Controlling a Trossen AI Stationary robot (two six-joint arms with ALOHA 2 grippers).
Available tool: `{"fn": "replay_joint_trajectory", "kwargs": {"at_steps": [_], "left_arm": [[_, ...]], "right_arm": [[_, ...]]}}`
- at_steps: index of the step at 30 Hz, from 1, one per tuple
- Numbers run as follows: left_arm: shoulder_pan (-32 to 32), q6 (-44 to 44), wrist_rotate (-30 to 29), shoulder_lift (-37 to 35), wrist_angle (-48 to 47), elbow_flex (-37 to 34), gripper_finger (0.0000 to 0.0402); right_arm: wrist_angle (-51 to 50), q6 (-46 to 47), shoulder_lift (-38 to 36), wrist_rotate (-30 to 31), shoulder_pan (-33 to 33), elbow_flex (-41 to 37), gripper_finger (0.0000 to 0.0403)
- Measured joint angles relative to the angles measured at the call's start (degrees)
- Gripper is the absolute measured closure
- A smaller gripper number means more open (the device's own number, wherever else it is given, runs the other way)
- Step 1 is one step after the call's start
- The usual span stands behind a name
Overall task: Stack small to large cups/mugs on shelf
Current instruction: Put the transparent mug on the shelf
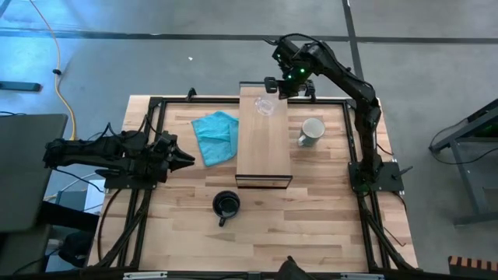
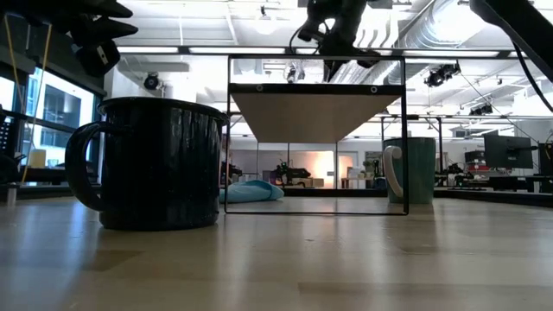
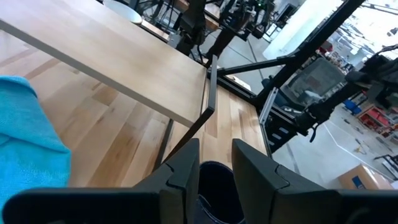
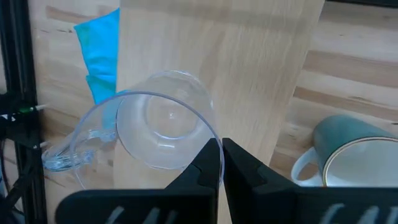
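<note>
Two dark fingers of the right gripper pinch the rim of the clear glass cup, holding it upright over the far end of the shelf, probably because the smallest vessel starts the row there. Beside the shelf stands the green mug, with the black mug on the table before its dark front. Far off at the table's left edge, the left gripper waits with its fingers slightly parted and empty.

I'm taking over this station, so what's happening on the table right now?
The right gripper is over the far end of the shelf, holding the glass cup there, with its fingers almost together. The green mug sits on the table beside the shelf and the black mug near the front. The left gripper waits by the blue cloth.
</note>
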Motion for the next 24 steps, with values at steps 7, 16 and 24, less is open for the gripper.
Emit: {"fn": "replay_joint_trajectory", "kwargs": {"at_steps": [7,16,24], "left_arm": [[0.0,-0.38,0.0,0.0,0.0,0.0,0.0318],[0.01,-0.4,-0.02,0.01,0.0,0.0,0.0318],[0.0,-0.43,-0.01,0.02,-0.02,0.0,0.0318]], "right_arm": [[0.67,-1.58,3.64,-2.59,0.44,0.0,0.0403],[0.36,-2.35,3.4,-0.77,-1.2,0.2,0.0403],[6.1,-2.58,3.57,1.08,-2.21,0.2,0.0403]]}}
